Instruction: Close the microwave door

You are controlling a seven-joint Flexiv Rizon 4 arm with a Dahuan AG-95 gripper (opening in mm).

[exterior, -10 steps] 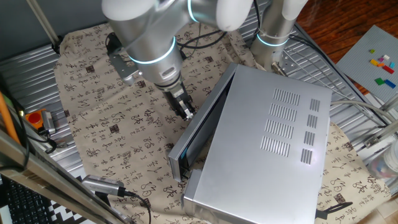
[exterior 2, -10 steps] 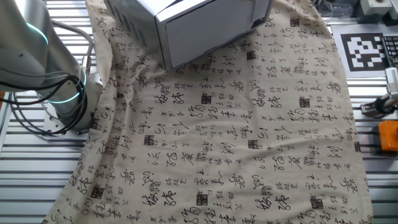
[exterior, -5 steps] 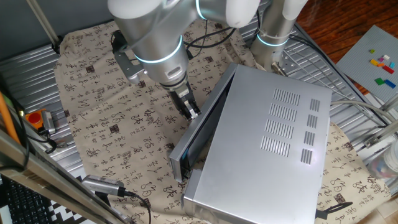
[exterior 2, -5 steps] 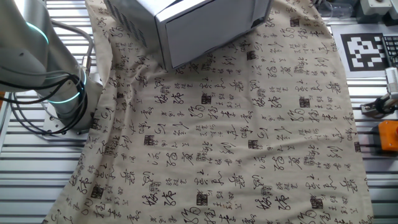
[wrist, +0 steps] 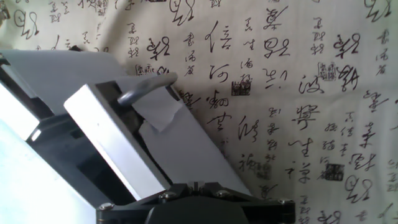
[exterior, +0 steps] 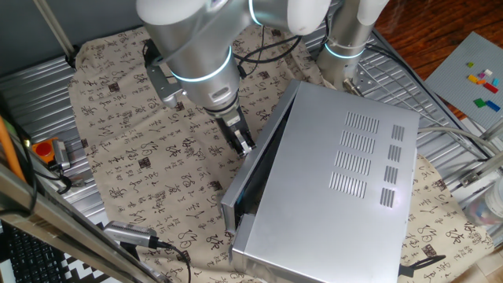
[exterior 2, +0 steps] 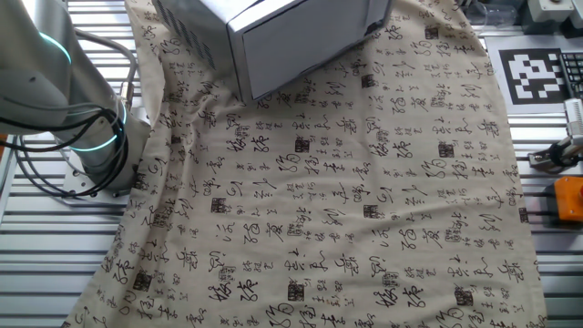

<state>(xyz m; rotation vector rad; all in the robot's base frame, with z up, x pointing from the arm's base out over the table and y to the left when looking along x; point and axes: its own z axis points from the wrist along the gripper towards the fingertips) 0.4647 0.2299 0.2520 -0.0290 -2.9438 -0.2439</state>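
Observation:
The microwave (exterior: 338, 173) is a large silver-grey box with vent slots on top, lying on the patterned cloth. The microwave door (exterior: 255, 161) is a long thin panel along its left side, ajar by a narrow dark gap that is widest at the near end. My gripper (exterior: 246, 147) is shut and empty, with its fingertips against the door's outer face near the middle. In the hand view the door (wrist: 115, 140) fills the left, with a curved grey handle (wrist: 144, 88) on it. The other fixed view shows only a corner of the microwave (exterior 2: 282, 41).
An orange object (exterior: 47, 148) sits at the cloth's left edge and a cable plug (exterior: 130, 233) lies near the front. The arm's base (exterior: 346, 47) stands behind the microwave. A grey plate with coloured bricks (exterior: 471, 75) lies at the far right.
My gripper has moved right, toward the microwave, with the door in front of it. The door has swung in and the gap is narrower.

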